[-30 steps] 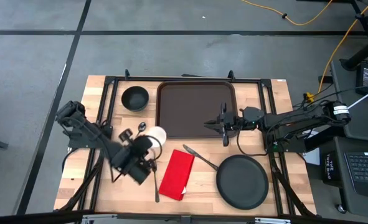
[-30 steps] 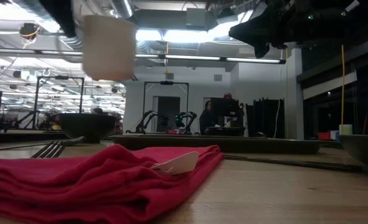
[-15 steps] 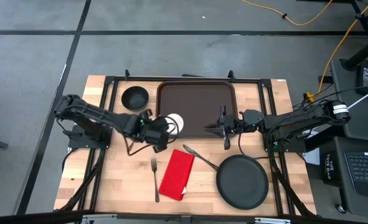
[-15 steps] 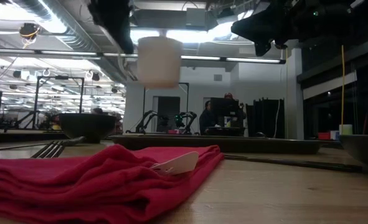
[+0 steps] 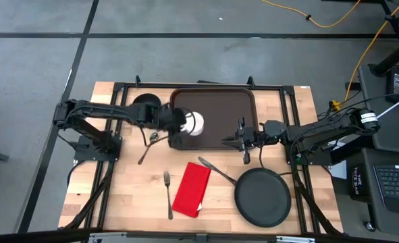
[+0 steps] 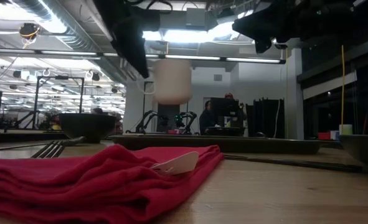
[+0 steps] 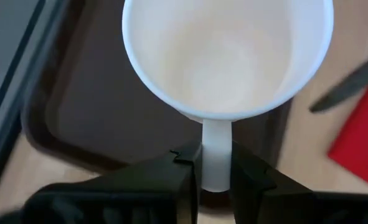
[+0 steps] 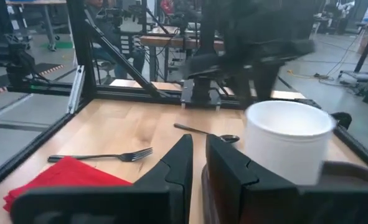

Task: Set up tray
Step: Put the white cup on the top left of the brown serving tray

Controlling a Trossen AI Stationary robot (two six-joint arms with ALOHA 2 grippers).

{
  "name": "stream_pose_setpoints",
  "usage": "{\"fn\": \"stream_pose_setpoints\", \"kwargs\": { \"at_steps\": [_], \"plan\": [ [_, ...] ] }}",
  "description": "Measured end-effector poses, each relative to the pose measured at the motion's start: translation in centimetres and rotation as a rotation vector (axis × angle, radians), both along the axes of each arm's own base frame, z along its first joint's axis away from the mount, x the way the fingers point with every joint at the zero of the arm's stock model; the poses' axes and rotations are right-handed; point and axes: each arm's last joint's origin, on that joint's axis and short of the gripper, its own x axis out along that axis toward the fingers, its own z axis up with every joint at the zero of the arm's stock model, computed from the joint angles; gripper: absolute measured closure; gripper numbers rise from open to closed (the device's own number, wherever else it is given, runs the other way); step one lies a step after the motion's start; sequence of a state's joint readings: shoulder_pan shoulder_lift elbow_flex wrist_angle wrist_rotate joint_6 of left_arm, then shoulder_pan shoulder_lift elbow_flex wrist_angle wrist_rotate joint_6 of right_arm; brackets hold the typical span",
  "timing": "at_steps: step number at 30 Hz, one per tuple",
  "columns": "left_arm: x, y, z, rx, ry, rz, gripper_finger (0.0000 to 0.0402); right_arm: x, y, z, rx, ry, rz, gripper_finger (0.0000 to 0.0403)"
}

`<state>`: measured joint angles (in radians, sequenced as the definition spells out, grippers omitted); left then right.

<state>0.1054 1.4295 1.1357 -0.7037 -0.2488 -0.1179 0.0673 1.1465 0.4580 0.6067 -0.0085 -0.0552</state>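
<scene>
The dark brown tray (image 5: pixel 216 101) lies at the table's far middle. A white mug (image 5: pixel 195 123) hangs in the air over the tray's left part, upright with its mouth up, as the low view shows (image 6: pixel 172 81). My left gripper (image 5: pixel 180 123) reaches in from the table's left and is shut on the mug. My right gripper (image 5: pixel 230 140) hovers over the tray's near right part with its fingers slightly open and touches nothing. It is high above the table in the low view (image 6: pixel 263 38). My left gripper pinches the mug's handle (image 7: pixel 215 146) between its two fingers. The fingers come down at a slant from the table's left, one on each flat side of the handle. The mug is lifted clear of the tray (image 7: pixel 103 118) and stays upright.
A black bowl (image 5: pixel 144 102) sits left of the tray, partly under my left arm. A spoon (image 5: pixel 147 146) and a fork (image 5: pixel 169 194) lie on the wood. A red napkin (image 5: pixel 192 190), a knife (image 5: pixel 217 171) and a round black plate (image 5: pixel 262 196) fill the near right.
My left gripper has carried the mug from over the table's near left toward the far edge and to the right, stretching the arm out. The mug now hangs over the tray's left part, still upright.
</scene>
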Motion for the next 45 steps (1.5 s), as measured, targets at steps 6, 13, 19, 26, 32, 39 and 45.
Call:
{"fn": "stream_pose_setpoints", "kwargs": {
  "at_steps": [6, 13, 19, 26, 32, 39, 45],
  "plan": [
    [-0.5, 4.9, 0.6, 0.012, -0.054, -0.037, 0.0356, 0.0, -0.4, 0.0, -0.038, -0.005, -0.045, 0.0351],
    [-1.6, 9.7, 1.2, 0.059, -0.127, -0.06, 0.0357, 0.0, -0.6, -0.4, -0.044, 0.038, -0.057, 0.0351],
    [-2.8, 11.5, 1.0, 0.079, -0.088, -0.035, 0.0356, -0.1, -0.6, -1.0, -0.043, 0.102, -0.057, 0.0351],
    [-3.4, 12.0, 1.5, 0.072, -0.048, -0.037, 0.0356, -0.1, -0.6, -1.0, -0.046, 0.105, -0.066, 0.0351],
    [-3.6, 12.5, 2.7, 0.063, -0.08, -0.057, 0.0356, -0.1, -1.3, -0.4, -0.139, 0.052, -0.27, 0.0351],
    [-4.1, 13.4, 3.3, 0.071, -0.072, -0.036, 0.0356, -0.1, -3.1, -0.3, -0.134, 0.042, -0.327, 0.0351],
    [-3.7, 15.0, 3.0, 0.024, -0.013, 0.0, 0.0356, -0.2, -4.8, 0.3, -0.121, -0.024, -0.316, 0.0351]
  ]
}}
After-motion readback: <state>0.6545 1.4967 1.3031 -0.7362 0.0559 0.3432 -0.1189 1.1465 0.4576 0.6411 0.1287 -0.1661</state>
